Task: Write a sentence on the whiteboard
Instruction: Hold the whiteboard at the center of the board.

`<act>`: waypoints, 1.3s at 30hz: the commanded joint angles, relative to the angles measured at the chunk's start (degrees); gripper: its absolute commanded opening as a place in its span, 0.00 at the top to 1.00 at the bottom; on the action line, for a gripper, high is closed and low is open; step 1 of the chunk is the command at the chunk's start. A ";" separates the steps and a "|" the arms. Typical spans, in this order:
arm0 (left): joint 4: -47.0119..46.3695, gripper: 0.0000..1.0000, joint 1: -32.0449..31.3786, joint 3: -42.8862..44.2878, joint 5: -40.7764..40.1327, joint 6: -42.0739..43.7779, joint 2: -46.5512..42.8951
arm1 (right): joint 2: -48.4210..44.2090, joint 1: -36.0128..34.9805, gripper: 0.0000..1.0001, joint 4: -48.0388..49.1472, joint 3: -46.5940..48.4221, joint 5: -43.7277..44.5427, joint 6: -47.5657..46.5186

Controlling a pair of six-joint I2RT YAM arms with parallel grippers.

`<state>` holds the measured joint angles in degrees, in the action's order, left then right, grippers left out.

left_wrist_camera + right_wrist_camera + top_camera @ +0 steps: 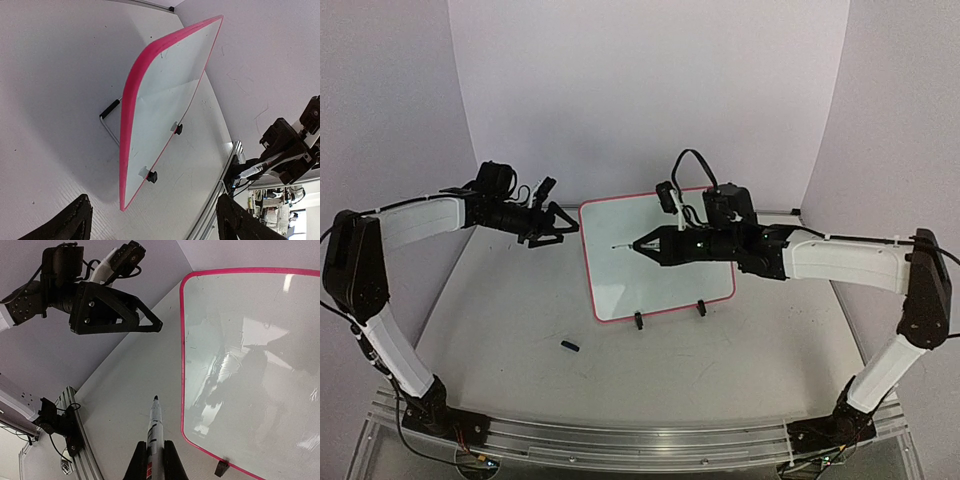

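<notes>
The whiteboard (650,290) stands tilted back on two black clip feet at the table's middle, with a red-pink frame. Its white face shows no blue writing in any view; it also shows in the left wrist view (170,110) and the right wrist view (250,365). My right gripper (646,244) is shut on a white marker (154,425), uncapped, with its dark tip pointing left in front of the board's face. My left gripper (558,208) is open and empty, in the air just left of the board's upper left corner. Its fingers (75,222) frame the board's edge.
A small black marker cap (570,346) lies on the table in front of the board's left side. A wire stand (107,117) props the board from behind. The aluminium rail (620,440) with the arm bases runs along the near edge.
</notes>
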<state>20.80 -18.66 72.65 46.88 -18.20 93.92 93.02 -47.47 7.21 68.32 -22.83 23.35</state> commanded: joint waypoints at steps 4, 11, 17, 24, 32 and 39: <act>-0.50 0.20 1.08 8.56 5.53 9.70 7.04 | 8.85 2.09 1.00 2.05 10.44 -4.27 0.15; 0.06 0.39 1.07 13.38 7.47 13.21 12.45 | 15.04 2.63 1.00 2.72 17.08 -4.51 0.23; -0.29 0.61 1.04 14.88 8.37 13.99 14.55 | 16.73 2.64 1.00 3.69 18.66 -3.35 0.42; 0.09 0.85 1.03 14.32 8.88 16.13 14.64 | 17.62 2.69 1.00 4.62 19.88 -2.06 0.28; -0.46 0.90 0.99 13.92 10.81 17.23 14.87 | 20.10 2.99 1.00 5.09 22.90 -0.92 0.74; -2.28 0.83 0.87 13.36 12.98 16.68 14.85 | 21.21 3.34 1.00 6.19 24.00 -0.39 1.60</act>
<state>20.87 -17.67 84.42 57.11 -2.35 108.84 113.00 -44.64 10.58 89.66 -24.30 24.07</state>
